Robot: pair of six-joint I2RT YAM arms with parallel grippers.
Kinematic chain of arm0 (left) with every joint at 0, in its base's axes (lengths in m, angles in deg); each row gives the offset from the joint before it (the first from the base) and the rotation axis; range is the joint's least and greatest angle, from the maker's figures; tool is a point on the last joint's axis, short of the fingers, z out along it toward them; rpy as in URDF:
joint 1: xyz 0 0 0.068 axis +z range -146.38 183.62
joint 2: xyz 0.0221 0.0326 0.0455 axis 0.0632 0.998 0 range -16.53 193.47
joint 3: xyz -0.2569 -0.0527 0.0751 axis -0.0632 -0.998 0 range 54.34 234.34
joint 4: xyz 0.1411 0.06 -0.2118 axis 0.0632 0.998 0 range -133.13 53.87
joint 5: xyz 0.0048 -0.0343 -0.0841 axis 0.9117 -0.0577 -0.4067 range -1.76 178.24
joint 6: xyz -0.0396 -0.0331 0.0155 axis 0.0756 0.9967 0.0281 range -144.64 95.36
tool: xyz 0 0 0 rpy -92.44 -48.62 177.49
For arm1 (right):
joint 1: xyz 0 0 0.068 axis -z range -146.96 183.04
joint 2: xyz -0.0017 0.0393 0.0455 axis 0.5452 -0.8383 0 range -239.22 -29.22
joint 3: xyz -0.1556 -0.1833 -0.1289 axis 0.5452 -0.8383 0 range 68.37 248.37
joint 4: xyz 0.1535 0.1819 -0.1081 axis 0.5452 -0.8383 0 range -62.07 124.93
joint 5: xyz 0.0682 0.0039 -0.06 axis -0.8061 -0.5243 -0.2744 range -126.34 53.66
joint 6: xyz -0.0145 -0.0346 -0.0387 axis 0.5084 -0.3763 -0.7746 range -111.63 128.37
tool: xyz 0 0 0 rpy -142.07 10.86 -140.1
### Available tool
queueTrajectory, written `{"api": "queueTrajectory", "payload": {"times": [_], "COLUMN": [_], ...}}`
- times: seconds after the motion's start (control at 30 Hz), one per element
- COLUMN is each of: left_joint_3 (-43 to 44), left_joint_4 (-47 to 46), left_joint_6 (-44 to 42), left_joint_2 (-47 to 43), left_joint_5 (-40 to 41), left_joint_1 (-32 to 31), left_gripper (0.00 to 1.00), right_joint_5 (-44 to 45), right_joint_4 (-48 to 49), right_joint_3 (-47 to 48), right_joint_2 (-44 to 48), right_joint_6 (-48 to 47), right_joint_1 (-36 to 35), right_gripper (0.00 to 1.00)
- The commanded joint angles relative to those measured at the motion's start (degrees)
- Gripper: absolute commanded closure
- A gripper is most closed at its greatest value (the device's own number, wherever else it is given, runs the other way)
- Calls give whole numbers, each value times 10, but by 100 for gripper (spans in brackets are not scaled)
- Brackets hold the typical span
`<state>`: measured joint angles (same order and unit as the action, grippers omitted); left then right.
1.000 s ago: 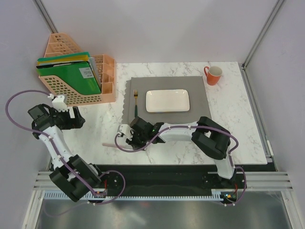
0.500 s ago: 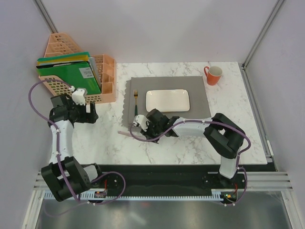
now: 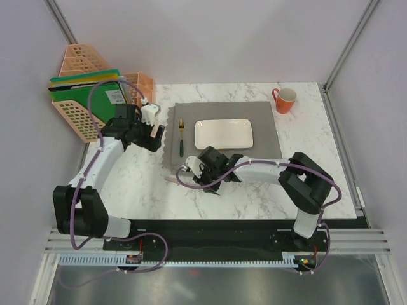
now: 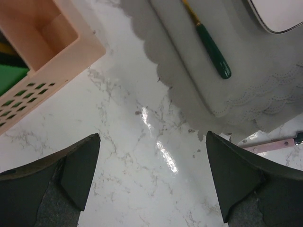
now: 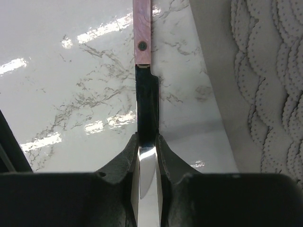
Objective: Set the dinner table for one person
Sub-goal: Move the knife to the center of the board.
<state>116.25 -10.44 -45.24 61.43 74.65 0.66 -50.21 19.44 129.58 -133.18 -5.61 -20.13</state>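
Right hand [image 5: 147, 142] clamped on blade of pink-handled knife [image 5: 146, 101]; arm stretched low to the left along near edge of grey scallop-edged placemat [image 3: 267, 143]. White marble-pattern counter w/ grey veins [image 3: 305, 152] spans the work area under both arms. Step: placing knife. Next move prob. carries it to right of white rectangular plate [image 3: 222, 133]. Green-handled fork [image 3: 180, 141] lies left of plate. Left hand [image 4: 154, 161] hovers empty, jaws spread, just left of placemat.

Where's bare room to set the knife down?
Free: the placemat strip right of the plate; the dinner table marble right of the placemat, nearer the arms than the mug. Crowded: the placemat's left edge, with the fork, left gripper and right gripper holding the knife.
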Motion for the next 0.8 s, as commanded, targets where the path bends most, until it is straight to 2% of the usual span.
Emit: {"api": "queueTrajectory", "payload": {"times": [0.0, 0.33, 0.77], "left_joint_3": [43, 79, 61], "left_joint_4": [-15, -27, -37], "left_joint_6": [-2, -34, -35], "left_joint_2": [33, 57, 48], "left_joint_5": [44, 39, 38], "left_joint_1": [-48, -73, -75], "left_gripper": [0, 0, 0], "right_joint_5": [-5, -16, -8], "right_joint_4": [-104, -142, -152], "right_joint_3": [-9, -42, -68], "right_joint_2": [-7, 34, 47], "right_joint_6": [0, -10, -14], "right_joint_1": [-1, -1, 2], "right_gripper": [100, 100, 100]}}
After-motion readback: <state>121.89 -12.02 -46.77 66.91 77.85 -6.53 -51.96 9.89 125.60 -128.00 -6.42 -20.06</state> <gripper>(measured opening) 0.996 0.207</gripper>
